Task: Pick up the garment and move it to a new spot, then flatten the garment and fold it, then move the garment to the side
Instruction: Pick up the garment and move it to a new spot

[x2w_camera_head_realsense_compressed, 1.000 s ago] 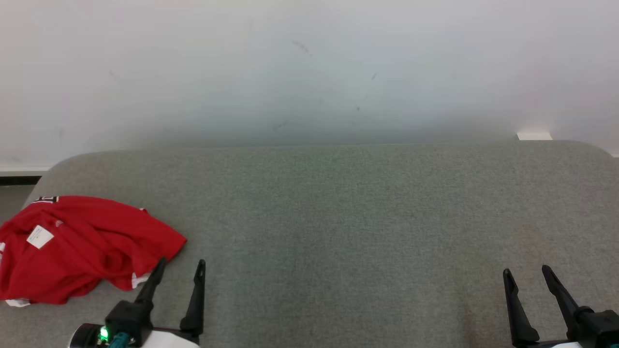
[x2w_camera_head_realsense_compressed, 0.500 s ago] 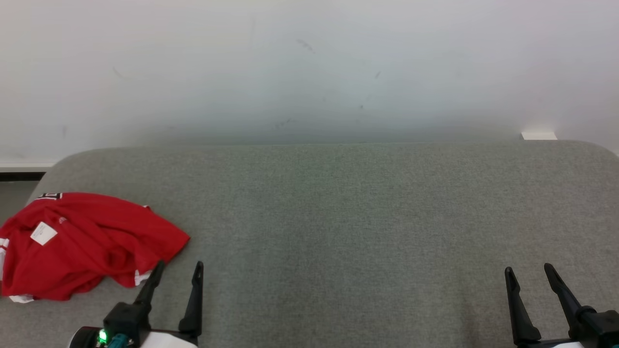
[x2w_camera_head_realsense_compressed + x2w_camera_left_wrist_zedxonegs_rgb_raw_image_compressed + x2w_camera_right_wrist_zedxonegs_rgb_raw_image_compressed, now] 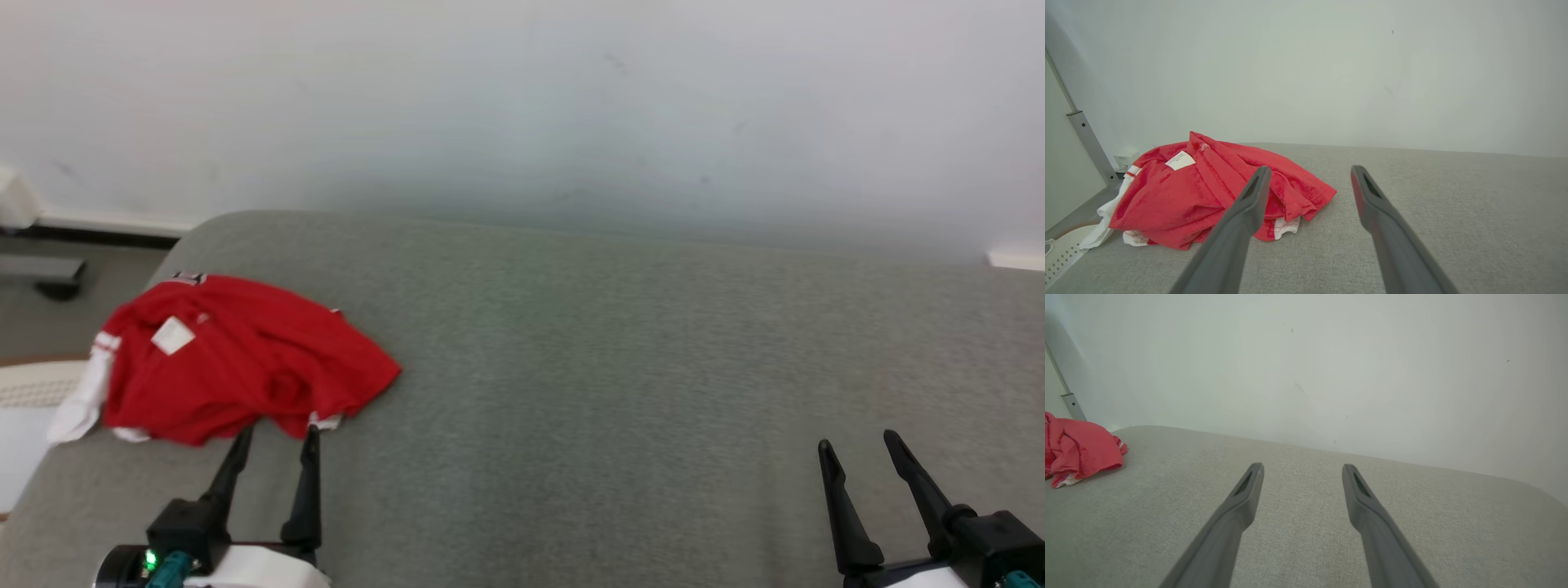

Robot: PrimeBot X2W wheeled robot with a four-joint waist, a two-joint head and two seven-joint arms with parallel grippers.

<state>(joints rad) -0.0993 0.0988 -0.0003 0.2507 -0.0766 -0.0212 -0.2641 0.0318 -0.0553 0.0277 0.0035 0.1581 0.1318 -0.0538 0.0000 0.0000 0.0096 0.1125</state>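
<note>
Garment (image 3: 245, 359): there is one, a red shirt, lying crumpled in a loose heap at the left end of the one grey cloth-covered table (image 3: 612, 327), close to its rounded far-left corner. It is bunched and folded over itself, not flat. A single small white label (image 3: 172, 336) lies face up on the upper left of the heap. White trim shows at its left edge, where one white cuff (image 3: 77, 408) hangs toward the table's side, and more white shows under the near hem. In the left wrist view the shirt (image 3: 1180, 196) shows raised ridges of cloth and a stitched seam. In the right wrist view it (image 3: 1077, 449) sits far off to the left.

There are two grippers, each with two dark fingers. The left gripper (image 3: 277, 434) has its fingers spread wide and holds nothing. Its tips are well above the table, and they do not touch the shirt. Seen from its own wrist, the left gripper (image 3: 1310, 171) points at the heap's right end. The right gripper (image 3: 857, 441) is well apart from the shirt, over bare table at the right. Its fingers are also spread wide and it holds nothing (image 3: 1302, 466).
</note>
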